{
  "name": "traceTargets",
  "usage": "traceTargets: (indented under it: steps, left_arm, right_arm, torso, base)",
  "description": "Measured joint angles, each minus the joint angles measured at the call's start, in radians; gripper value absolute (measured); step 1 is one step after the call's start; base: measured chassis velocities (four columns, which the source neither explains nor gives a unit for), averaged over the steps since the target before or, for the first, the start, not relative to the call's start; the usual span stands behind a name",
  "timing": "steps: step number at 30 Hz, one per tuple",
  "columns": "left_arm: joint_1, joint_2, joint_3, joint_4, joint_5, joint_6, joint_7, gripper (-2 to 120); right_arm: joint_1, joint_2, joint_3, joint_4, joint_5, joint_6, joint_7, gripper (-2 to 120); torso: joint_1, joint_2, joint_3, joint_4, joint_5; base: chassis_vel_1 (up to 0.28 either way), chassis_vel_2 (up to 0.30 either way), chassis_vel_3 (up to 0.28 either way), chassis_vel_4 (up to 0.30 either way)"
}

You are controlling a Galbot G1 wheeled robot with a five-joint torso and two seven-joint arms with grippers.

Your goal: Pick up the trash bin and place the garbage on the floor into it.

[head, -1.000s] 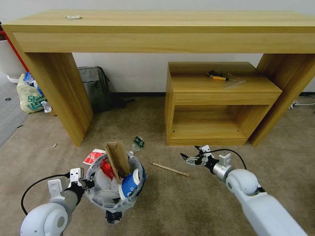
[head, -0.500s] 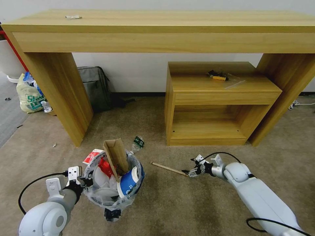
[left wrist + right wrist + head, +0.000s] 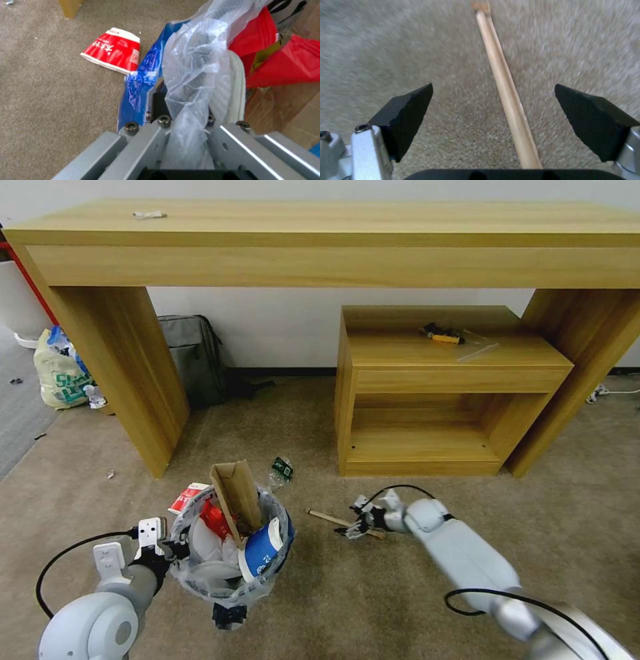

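Beige carpet runs under a long wooden desk and a low shelf unit set against the wall. Near the bottom of the head view the left gripper is clamped on the rim of the bin, pinching its crinkly liner (the wrist view shows plastic bunched between the jaws). The bin holds a cardboard scrap, a blue cup, red wrappers and something white. A red cup lies on the carpet just beside the bin, on its far left side. To the bin's right, the stick lies flat on the carpet, and the right gripper is down over it with its fingers spread wide apart, one on each side, not touching the wood. A small green wrapper lies beyond the bin, toward the shelf unit.
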Motion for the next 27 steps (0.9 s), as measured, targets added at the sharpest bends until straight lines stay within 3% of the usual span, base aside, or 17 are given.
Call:
traceTargets:
  steps: [13,19,27]
  left_arm:
    - [-0.003,-0.002,0.005,0.007,0.001,0.0,-0.004,0]
    - [-0.005,0.001,0.008,0.01,0.001,0.0,-0.003,0]
    - [-0.004,0.008,0.005,0.009,-0.003,0.0,-0.001,0]
  right_arm:
    - [0.03,0.042,0.025,-0.116,-0.003,-0.009,0.033,89]
    - [0.034,0.061,0.054,-0.156,0.001,-0.02,0.049,73]
    - [0.035,0.073,0.065,-0.167,0.0,-0.04,0.073,67]
  torso:
    - [0.0,0.0,0.0,-0.0005,0.0001]
    - [0.0,0.0,0.0,-0.0004,0.0002]
    - [0.0,0.0,0.0,-0.0004,0.0001]
  base:
    - [0.0,0.0,0.0,0.0]
    - [0.0,0.0,0.0,0.0]
    - [0.0,0.0,0.0,0.0]
